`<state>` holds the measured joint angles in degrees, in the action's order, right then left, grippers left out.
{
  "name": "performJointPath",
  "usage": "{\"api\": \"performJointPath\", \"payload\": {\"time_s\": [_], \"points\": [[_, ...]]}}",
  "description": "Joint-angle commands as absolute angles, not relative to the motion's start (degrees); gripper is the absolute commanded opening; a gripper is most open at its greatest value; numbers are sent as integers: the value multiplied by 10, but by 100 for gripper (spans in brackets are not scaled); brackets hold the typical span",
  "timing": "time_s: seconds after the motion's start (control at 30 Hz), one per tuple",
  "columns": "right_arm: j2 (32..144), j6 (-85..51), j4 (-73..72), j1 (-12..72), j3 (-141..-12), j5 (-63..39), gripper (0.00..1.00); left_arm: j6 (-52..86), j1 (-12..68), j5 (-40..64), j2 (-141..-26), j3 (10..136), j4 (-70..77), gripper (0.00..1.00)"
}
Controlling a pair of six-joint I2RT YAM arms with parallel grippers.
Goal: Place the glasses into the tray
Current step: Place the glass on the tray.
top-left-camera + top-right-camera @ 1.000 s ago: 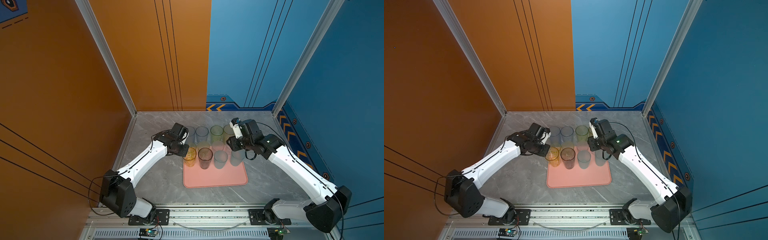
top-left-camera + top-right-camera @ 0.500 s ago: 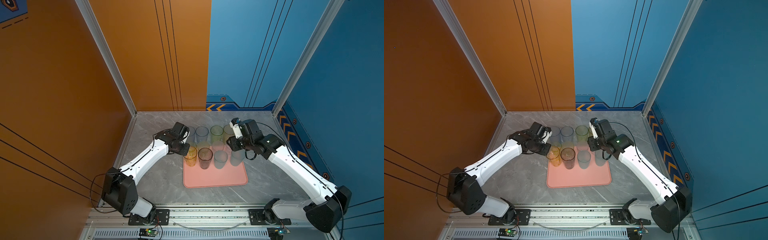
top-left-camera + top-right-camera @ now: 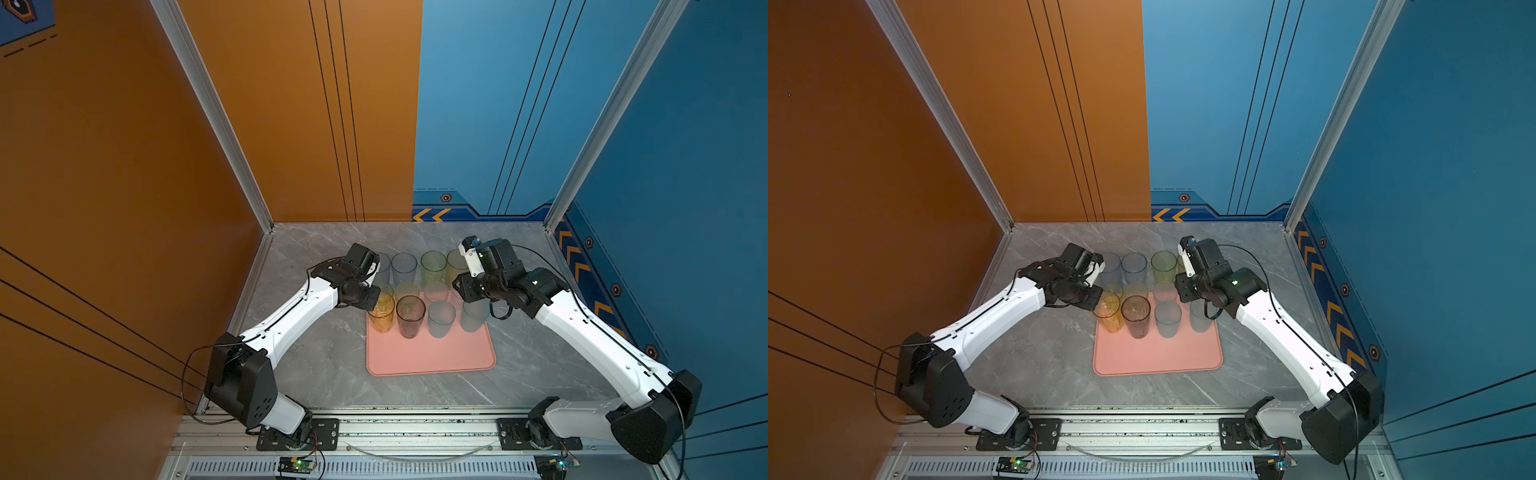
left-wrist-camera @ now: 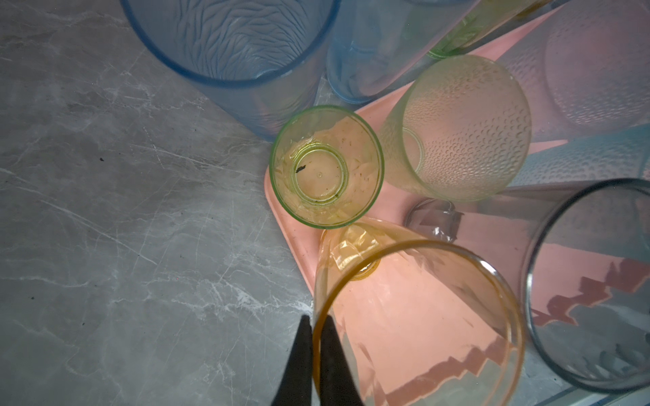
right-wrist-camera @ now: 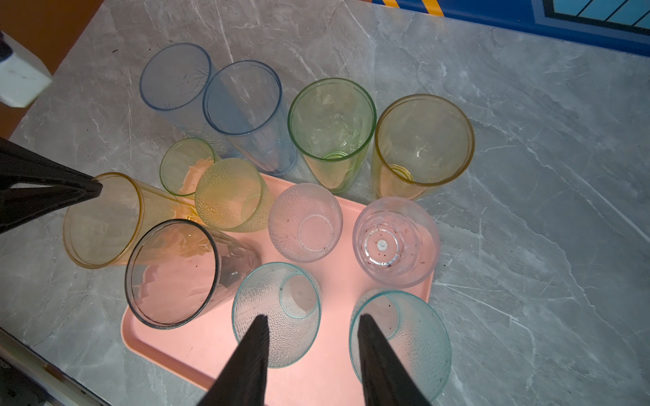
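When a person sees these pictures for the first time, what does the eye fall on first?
First, the cluster of tinted glasses crowding the far end of the pink tray, with four tall glasses on the grey table behind it. Next, the left gripper pinching the rim of the amber glass by the tray's edge on its side, while the right gripper hangs open above two teal glasses.

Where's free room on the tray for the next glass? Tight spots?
Free: the tray's near half, from the grey tumbler and teal tumblers to its front rim; also table on either side. Crowded: its far half plus the tall tumblers behind, with the left gripper shut on the amber tumbler's rim and the right gripper open above the teal pair.
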<state>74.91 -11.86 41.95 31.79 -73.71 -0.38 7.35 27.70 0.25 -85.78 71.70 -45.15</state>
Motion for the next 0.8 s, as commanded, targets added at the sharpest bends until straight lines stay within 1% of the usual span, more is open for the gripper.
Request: {"api": "performJointPath", "payload": {"time_s": [0.0, 0.13, 0.3, 0.77], "points": [[758, -122, 433, 313, -753, -2, 41, 66, 275, -1, -858, 731, -457, 2], [758, -123, 434, 313, -752, -2, 41, 67, 276, -2, -854, 733, -460, 5], [757, -123, 434, 313, -753, -2, 43, 66, 278, -6, -847, 736, -462, 13], [758, -123, 434, 313, -751, 1, 44, 67, 288, -21, -822, 751, -468, 15]]}}
